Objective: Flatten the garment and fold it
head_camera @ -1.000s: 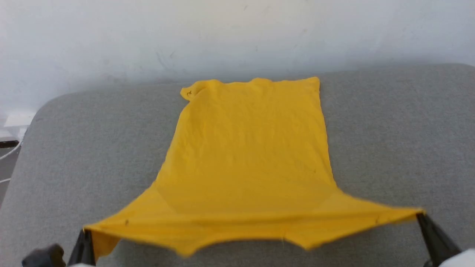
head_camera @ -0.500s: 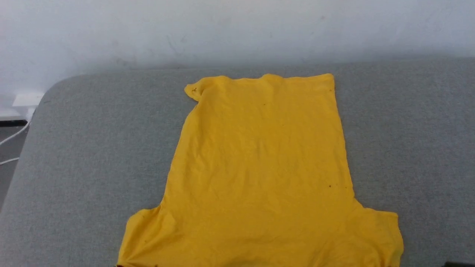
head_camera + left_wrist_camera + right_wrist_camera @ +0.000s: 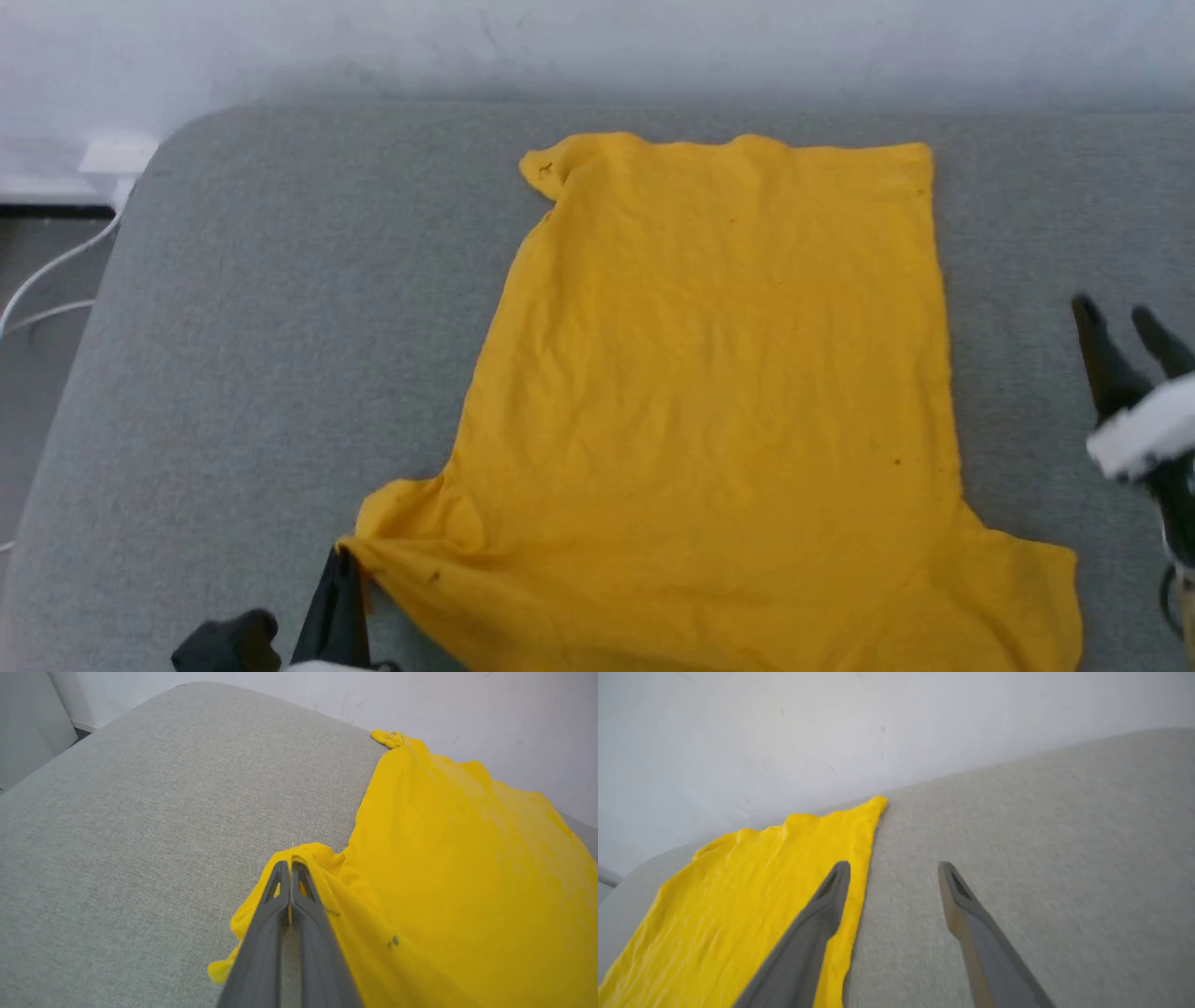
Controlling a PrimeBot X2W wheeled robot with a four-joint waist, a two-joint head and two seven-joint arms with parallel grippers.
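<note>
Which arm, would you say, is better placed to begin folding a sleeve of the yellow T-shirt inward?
Left, probably: the left gripper is shut on the T-shirt at its sleeve, whereas the right gripper stands open over the grey cushion, beside the cloth, holding nothing.

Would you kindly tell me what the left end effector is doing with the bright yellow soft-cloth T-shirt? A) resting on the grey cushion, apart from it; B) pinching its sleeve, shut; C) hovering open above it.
B: the left end effector is shut on the bunched sleeve of the bright yellow soft-cloth T-shirt.
</note>
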